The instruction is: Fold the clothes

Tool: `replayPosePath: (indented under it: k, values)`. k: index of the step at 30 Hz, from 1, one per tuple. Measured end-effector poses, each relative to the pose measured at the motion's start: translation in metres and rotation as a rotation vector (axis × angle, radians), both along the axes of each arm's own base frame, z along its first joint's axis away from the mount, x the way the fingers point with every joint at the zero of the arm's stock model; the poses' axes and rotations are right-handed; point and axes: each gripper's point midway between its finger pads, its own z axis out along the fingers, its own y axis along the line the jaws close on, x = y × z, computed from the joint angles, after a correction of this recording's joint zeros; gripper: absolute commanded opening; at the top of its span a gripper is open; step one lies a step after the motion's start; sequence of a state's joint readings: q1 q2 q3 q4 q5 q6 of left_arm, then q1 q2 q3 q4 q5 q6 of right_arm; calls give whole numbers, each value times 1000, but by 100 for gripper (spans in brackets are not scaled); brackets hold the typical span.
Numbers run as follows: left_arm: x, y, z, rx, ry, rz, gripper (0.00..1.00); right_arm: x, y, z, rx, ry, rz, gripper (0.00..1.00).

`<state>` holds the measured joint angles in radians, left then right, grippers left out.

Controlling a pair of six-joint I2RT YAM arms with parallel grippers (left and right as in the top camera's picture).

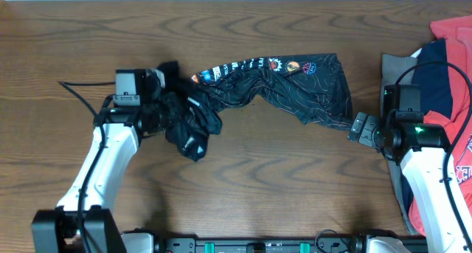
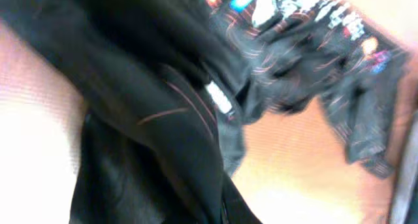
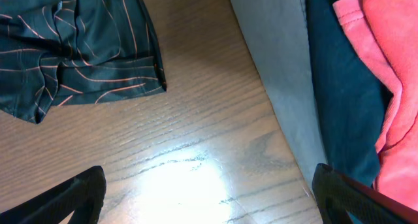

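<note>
Overhead. The black jersey [image 1: 295, 87] lies strung out across the middle of the table [image 1: 258, 186], from a tight bunch at centre left to a flatter spread at centre right. Its logo band [image 1: 251, 65] runs along the upper edge. My left gripper [image 1: 166, 109] is buried in the bunch. I read its jaws as closed on jersey cloth, though the tips themselves are hidden. My right gripper [image 1: 359, 127] sits just beside the jersey's lower right hem corner, jaws wide apart and holding nothing. There is bare wood along the whole lower half and along the top. The right edge is crowded with a grey garment [image 1: 394, 68], a navy garment [image 1: 435, 76] and a red T-shirt [image 1: 453, 32].

Left wrist. It is blurred. Jersey cloth [image 2: 150, 113] fills the left and centre, close to the lens, and no fingertips show. The rest trails to the upper right, with open table [image 2: 287, 165] below it.

Right wrist. The jersey's hem corner [image 3: 78, 54] is at upper left, lying flat on the wood. The fingers [image 3: 72, 198] stand spread at the two bottom corners, and the right gripper [image 3: 209, 208] has only table [image 3: 196, 119] between them. The grey garment's edge [image 3: 281, 67] slants down the right, with navy [image 3: 339, 87] and red [image 3: 392, 87] beyond it. A clear wood lane runs between hem and grey edge.
</note>
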<state>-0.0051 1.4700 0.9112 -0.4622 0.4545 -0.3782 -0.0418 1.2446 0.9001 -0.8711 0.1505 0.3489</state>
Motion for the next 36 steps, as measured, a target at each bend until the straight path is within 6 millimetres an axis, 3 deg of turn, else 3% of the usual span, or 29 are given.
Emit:
replayPosePath:
  k: [2, 5, 18, 23, 24, 25, 26, 30, 36]
  values:
    - [-8, 3, -10, 14, 52, 6, 17, 0, 0, 0, 0, 0, 0, 99]
    - [-11, 5, -15, 31, 72, 3, 31, 0, 0, 0, 0, 0, 0, 99]
    - [-7, 6, -14, 42, 54, 6, 31, 0, 0, 0, 0, 0, 0, 99]
    - [4, 7, -9, 46, 5, 6, 37, 0, 0, 0, 0, 0, 0, 99]
    - [8, 7, -7, 45, -17, 6, 34, 0, 0, 0, 0, 0, 0, 99]
    - [12, 7, -5, 45, -35, 6, 24, 0, 0, 0, 0, 0, 0, 99]
    - [15, 7, -4, 43, -47, 7, 6, 0, 0, 0, 0, 0, 0, 99]
    - [10, 6, -6, 47, -31, -1, 6, 0, 0, 0, 0, -1, 0, 99]
    - [-23, -4, -19, 42, 113, -44, 6, 0, 0, 0, 0, -1, 0, 99]
